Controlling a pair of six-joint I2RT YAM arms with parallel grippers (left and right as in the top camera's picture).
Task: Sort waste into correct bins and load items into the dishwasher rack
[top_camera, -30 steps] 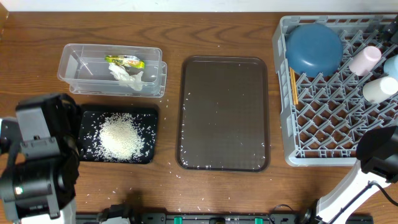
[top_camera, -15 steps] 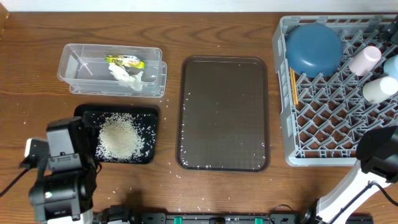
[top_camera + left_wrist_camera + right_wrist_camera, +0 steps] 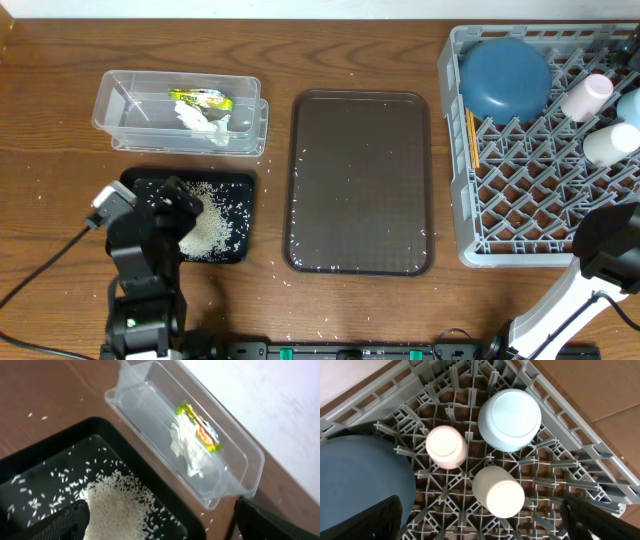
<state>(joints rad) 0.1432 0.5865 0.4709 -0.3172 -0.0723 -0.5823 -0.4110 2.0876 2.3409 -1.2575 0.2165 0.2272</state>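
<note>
**White rice (image 3: 125, 505) in the black tray (image 3: 55, 440)**

The left gripper (image 3: 165, 527), spread wide and empty, hung over the rice: light, loose grains, I think better to scoop than to pinch. Behind, the clear tub (image 3: 235, 460) held the soft napkin (image 3: 187, 450) and the wrapper (image 3: 200, 430), its print unreadable. The right gripper (image 3: 485, 522), also spread, hung over the cups (image 3: 510, 419) in the rack (image 3: 365, 397).

The bench (image 3: 60, 130) is brown wood with wavy lines in it. The tub (image 3: 108, 100) is clear, shiny plastic. The napkin (image 3: 203, 122) is crinkly white paper. The wrapper (image 3: 200, 98) looks shiny. The rack (image 3: 520, 200) is dull grey plastic. The blue bowl (image 3: 505, 75) and white cup (image 3: 498, 491) look smooth. The brown tray (image 3: 360, 180) looks dull.
</note>
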